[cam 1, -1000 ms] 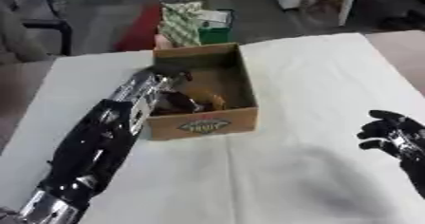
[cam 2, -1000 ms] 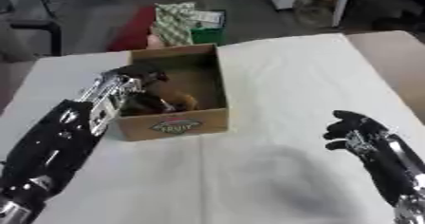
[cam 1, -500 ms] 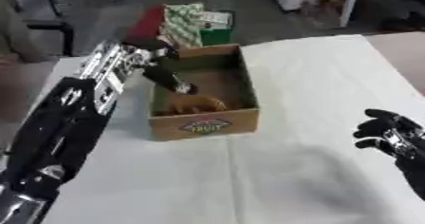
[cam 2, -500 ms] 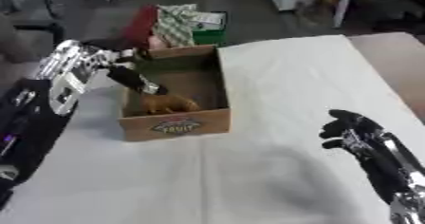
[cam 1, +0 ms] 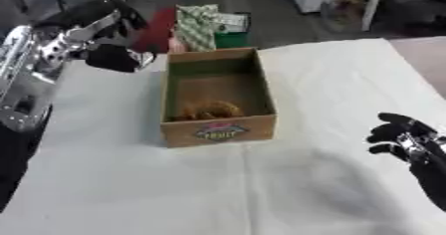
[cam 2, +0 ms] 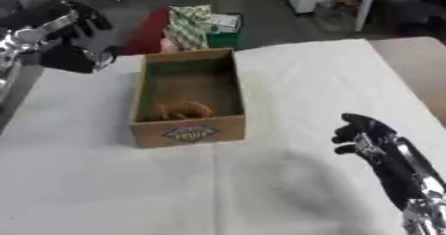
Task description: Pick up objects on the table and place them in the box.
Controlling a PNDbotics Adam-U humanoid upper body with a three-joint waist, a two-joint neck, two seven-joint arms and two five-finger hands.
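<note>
The cardboard box (cam 1: 217,99) stood upright on the white table (cam 1: 261,189), open side up, with a brown, lumpy object (cam 1: 209,110) lying inside against its near wall. No other loose object showed on the cloth around the box, so the placing step looked finished and the step in hand was most likely clearing the arm away from the box.

To do that well, the left arm ought to rise clear of the box's left wall before swinging outward — a sideways drag at rim level could nudge the box or tip it. It would also pay to scan the cloth on every side of the box before committing to a further reach.

The left hand (cam 1: 109,25) hung above and to the left of the box's far left corner, apart from it and touching nothing. Its fingers were open, with nothing to be seen between them. The right hand (cam 2: 366,132) hung above the cloth to the right of the box, about level with its front, fingers loosely spread and empty.
</note>
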